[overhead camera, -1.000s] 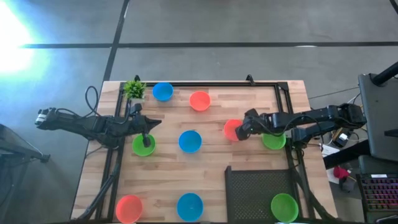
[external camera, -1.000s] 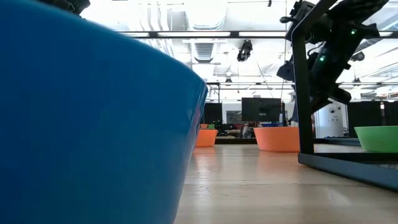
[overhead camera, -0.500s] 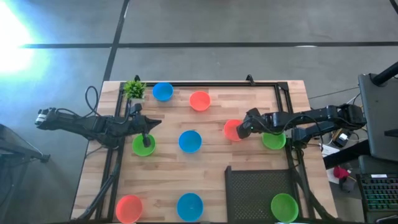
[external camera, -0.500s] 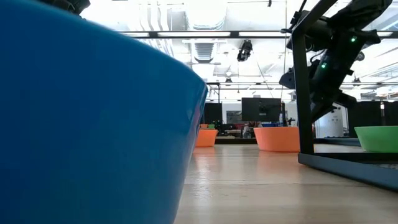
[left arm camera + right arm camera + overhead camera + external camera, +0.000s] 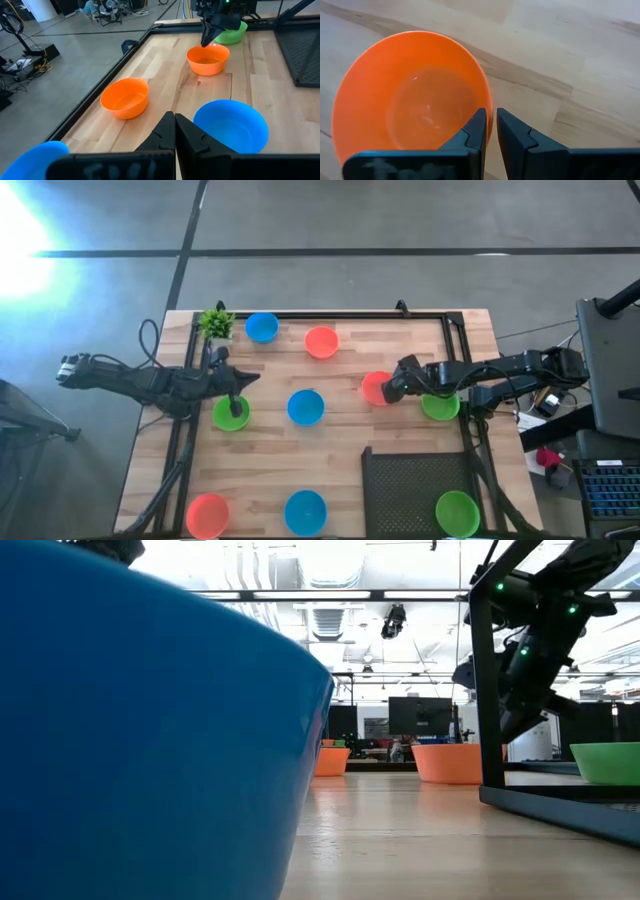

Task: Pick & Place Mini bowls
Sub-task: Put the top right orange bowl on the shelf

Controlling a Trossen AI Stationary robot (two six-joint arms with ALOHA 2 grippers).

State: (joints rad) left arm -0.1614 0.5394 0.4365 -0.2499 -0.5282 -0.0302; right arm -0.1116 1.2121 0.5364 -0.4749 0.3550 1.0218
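Right fingers (image 5: 490, 131) narrowed on the rim of an orange bowl (image 5: 410, 100), one inside, one outside, bowl on the table (image 5: 400, 430); just behind them, a green bowl (image 5: 440, 406); left fingers (image 5: 175, 131) pressed together, holding nothing, above bare table beside a green bowl (image 5: 230, 415); beyond their tips, a blue bowl (image 5: 230, 125).

No text, label, brand, number or sign can be read anywhere.
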